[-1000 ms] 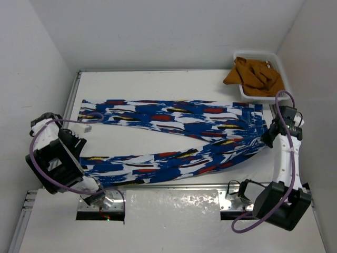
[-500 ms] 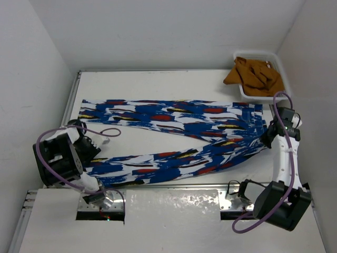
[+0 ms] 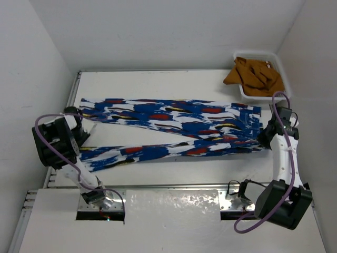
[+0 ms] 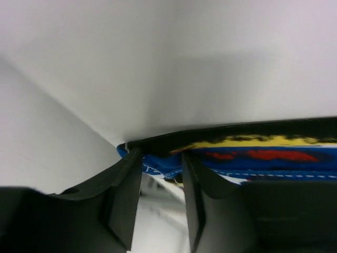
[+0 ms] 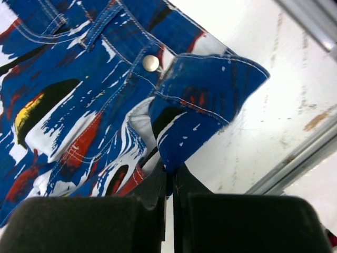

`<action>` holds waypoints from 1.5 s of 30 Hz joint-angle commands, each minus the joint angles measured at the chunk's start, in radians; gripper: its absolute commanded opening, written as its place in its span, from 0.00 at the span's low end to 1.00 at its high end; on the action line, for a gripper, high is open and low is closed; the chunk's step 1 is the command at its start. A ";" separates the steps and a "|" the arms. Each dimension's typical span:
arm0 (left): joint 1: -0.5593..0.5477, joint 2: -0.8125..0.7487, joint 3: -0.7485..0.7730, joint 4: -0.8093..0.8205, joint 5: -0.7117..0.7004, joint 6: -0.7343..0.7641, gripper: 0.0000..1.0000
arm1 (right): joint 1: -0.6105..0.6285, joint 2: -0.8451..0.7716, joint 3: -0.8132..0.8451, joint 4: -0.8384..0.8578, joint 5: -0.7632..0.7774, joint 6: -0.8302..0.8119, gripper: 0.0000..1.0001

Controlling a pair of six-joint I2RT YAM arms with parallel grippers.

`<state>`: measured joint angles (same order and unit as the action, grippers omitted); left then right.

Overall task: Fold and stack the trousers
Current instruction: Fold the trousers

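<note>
White table carries the trousers, likely limp and light, stretched between the left gripper, open at a leg hem, and the right gripper, clamped on the waistband corner, a sensible hold.

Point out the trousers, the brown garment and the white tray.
trousers (image 3: 174, 112), top view, far leg's middle.
brown garment (image 3: 255, 77), top view, middle of the heap.
white tray (image 3: 256, 52), top view, far rim.
</note>
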<state>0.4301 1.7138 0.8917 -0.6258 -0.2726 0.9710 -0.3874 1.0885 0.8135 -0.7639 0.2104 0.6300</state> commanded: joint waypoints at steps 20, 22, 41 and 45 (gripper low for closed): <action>0.012 -0.209 -0.037 -0.209 0.145 0.630 0.66 | 0.074 0.019 -0.027 0.163 -0.003 0.022 0.00; 0.010 -0.206 -0.053 -0.157 0.147 0.640 0.67 | 0.074 0.016 -0.024 0.158 0.000 0.017 0.00; 0.016 -0.154 -0.177 -0.060 0.044 0.679 0.67 | 0.074 0.034 0.024 0.135 0.030 0.007 0.00; 0.024 -0.132 -0.195 0.115 0.007 0.667 0.63 | 0.074 0.039 0.024 0.143 0.037 0.005 0.00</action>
<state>0.4408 1.5570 0.7044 -0.6243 -0.2562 1.6302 -0.3172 1.1252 0.7925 -0.6556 0.2111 0.6476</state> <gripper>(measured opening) 0.640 0.002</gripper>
